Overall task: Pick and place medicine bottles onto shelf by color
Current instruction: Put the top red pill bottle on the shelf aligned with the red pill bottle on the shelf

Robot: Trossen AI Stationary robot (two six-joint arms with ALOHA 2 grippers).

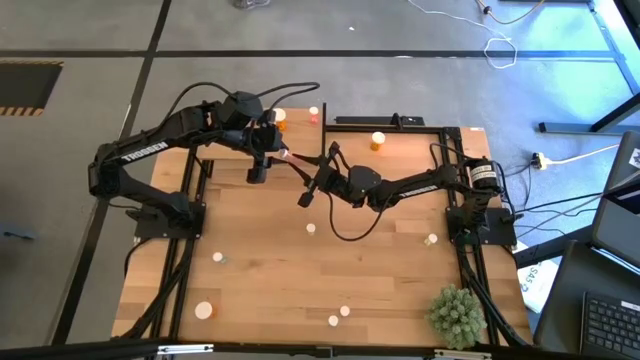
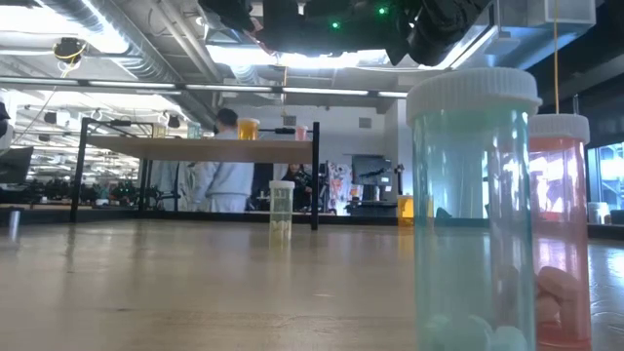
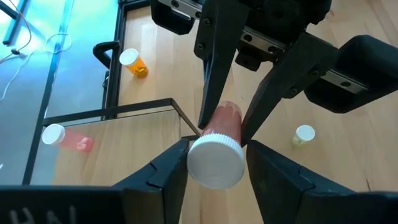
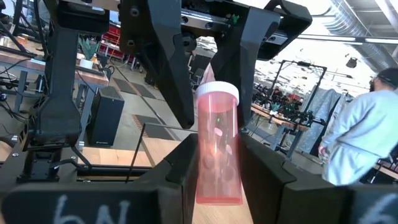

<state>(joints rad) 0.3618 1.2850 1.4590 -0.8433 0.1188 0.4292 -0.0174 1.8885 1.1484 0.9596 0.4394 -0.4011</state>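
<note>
Seen from above, two dark arms meet over the far middle of the wooden table (image 1: 300, 280). The left gripper (image 1: 278, 152) and the right gripper (image 1: 305, 165) face each other with a small reddish bottle (image 1: 289, 157) between them, mostly hidden by the fingers. The shelf (image 1: 415, 150) sits at the far left of the table, with an orange bottle (image 1: 378, 141) and a pink one standing on it. Another orange bottle (image 1: 280, 117) stands near the far edge. White-capped bottles are scattered over the near half, too small to tell their colours. A spiky green plant ball (image 1: 457, 314) sits at the near right corner.

From table height, a pale green bottle (image 2: 475, 210) and a reddish one (image 2: 559, 229) stand close to the lens, cut off at the bottom. A small pale bottle (image 2: 281, 213) stands farther off. Both grippers are out of sight; only dark arm parts show overhead. A person (image 2: 230, 171) stands in the room behind.

The left wrist camera shows the reddish bottle's white cap (image 3: 215, 162) between the left fingers (image 3: 163, 171), which sit just beside it; contact cannot be made out. The right gripper's fingers (image 3: 214, 68) pinch the body.

The right wrist camera shows the right fingers (image 4: 180, 165) pressed on the bottle's lower half, with the left gripper's fingers around its cap end.
</note>
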